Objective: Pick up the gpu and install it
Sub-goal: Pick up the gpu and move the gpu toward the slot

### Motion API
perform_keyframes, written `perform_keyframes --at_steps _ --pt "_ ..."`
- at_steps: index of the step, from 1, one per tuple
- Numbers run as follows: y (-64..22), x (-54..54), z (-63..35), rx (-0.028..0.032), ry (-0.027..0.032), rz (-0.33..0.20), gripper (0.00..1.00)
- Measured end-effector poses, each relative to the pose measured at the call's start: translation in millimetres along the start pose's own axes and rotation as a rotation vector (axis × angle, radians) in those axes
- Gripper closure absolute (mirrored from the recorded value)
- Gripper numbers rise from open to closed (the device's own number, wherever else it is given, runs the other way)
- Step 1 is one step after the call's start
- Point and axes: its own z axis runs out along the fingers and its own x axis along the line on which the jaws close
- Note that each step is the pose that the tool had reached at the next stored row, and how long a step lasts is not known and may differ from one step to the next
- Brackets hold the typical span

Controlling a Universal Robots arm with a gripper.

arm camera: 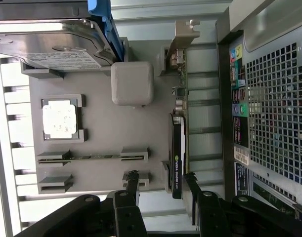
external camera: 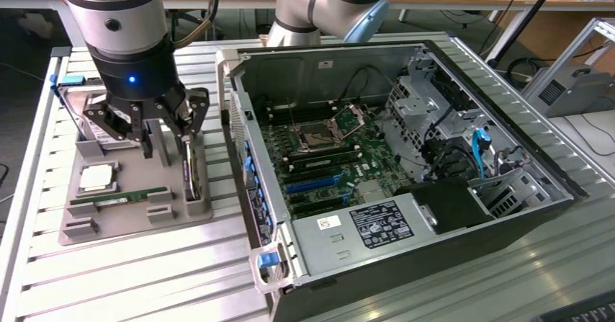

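Note:
The gpu (external camera: 195, 174) stands on its long edge in a slot at the side of the grey fixture tray (external camera: 125, 225) nearest the computer case. In the wrist view the gpu (arm camera: 178, 148) shows edge-on, a black cooler against a green board, with its silver end bracket (arm camera: 183, 39) at the far end. My gripper (external camera: 165, 140) hangs open just above the tray, over the gpu's end. My gripper (arm camera: 161, 183) straddles the card's near end. One fingertip (arm camera: 190, 181) is close beside the card and the other (arm camera: 133, 180) stands well off it. Nothing is held.
The tray also holds a hard drive (arm camera: 52, 44) with a blue bracket, a CPU (arm camera: 62, 118), a RAM stick (arm camera: 91, 157) and a grey block (arm camera: 132, 83). The open computer case (external camera: 538, 192) lies at the exterior view's right, motherboard (external camera: 332, 156) exposed. Its perforated rear wall (arm camera: 279, 108) runs close beside the gpu.

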Motion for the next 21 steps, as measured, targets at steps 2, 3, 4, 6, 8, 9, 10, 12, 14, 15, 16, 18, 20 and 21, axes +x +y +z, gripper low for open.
perform_keyframes --at_steps 2,3,4,6,8,9,10,12,14,15,16,18,20,21 --pt "0.0 0.0 0.4 0.0005 0.0 0.0 0.52" --pt "0.0 0.0 0.8 0.001 -0.0001 0.0 0.52" --pt "0.0 0.0 1.2 0.0016 -0.0001 0.0 0.52" --pt "0.0 0.0 2.0 0.0026 -0.0002 0.0 0.52" --pt "0.0 0.1 2.6 0.0032 -0.0002 0.0 0.52" --pt "0.0 0.1 2.8 0.0035 -0.0002 0.0 0.52" --pt "0.0 0.1 3.1 0.0038 -0.0002 0.0 0.52" --pt "0.0 0.1 3.6 0.0042 -0.0003 0.0 0.52" --pt "0.0 0.1 4.1 0.0047 -0.0003 0.0 0.52" --pt "0.0 0.1 4.3 0.005 -0.0003 0.0 0.52" --pt "0.0 0.1 4.7 0.0053 -0.0003 0.0 0.52" --pt "0.0 0.2 5.5 0.0058 -0.0004 0.0 0.52" --pt "0.0 0.2 6.1 0.0061 -0.0004 0.0 0.52" --pt "0.0 0.2 6.3 0.0062 -0.0005 0.0 0.52"
